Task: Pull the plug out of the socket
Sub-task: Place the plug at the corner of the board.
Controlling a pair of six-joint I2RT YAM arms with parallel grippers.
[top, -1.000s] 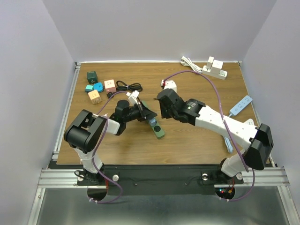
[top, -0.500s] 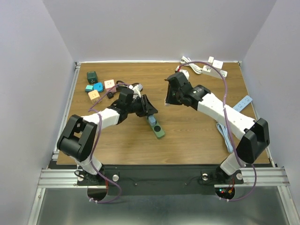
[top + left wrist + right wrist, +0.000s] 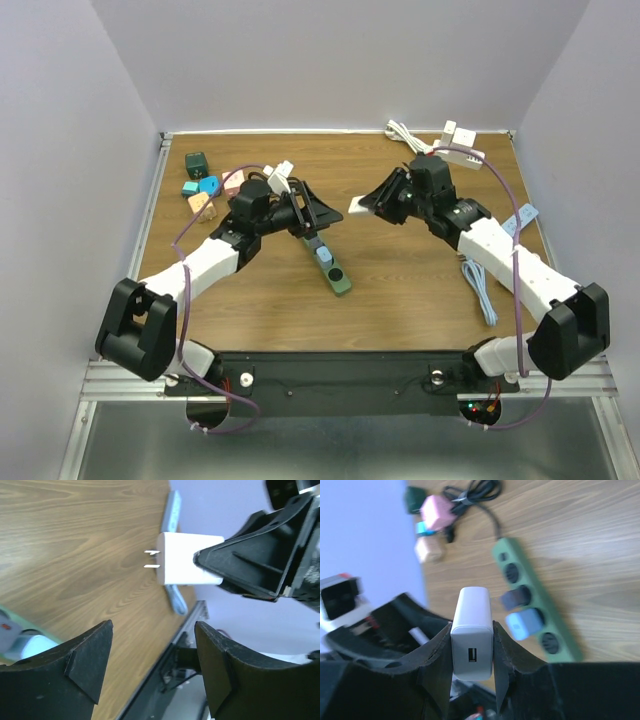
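The white plug [image 3: 361, 205] hangs in the air, clear of the green socket strip [image 3: 332, 271], with my right gripper [image 3: 383, 200] shut on it. In the right wrist view the plug [image 3: 471, 630] sits between both fingers, USB port facing the camera, with the strip [image 3: 536, 607] on the table beyond. A light blue plug [image 3: 520, 624] and a dark one [image 3: 515, 598] remain in the strip. My left gripper [image 3: 314, 212] is open above the strip's far end. Through its spread fingers [image 3: 90, 662] I see the white plug [image 3: 184, 565], prongs pointing left.
Coloured cubes [image 3: 204, 188] and a coiled black cable [image 3: 470, 492] lie at the back left. A white power strip [image 3: 457, 150] with its cord [image 3: 404, 133] is at the back right. A white remote-like bar [image 3: 516, 224] and a pale blue cable [image 3: 479, 285] lie on the right.
The right gripper rose and swung to the back right with the white plug, now clear of the strip. The left gripper opened and lifted off the strip.
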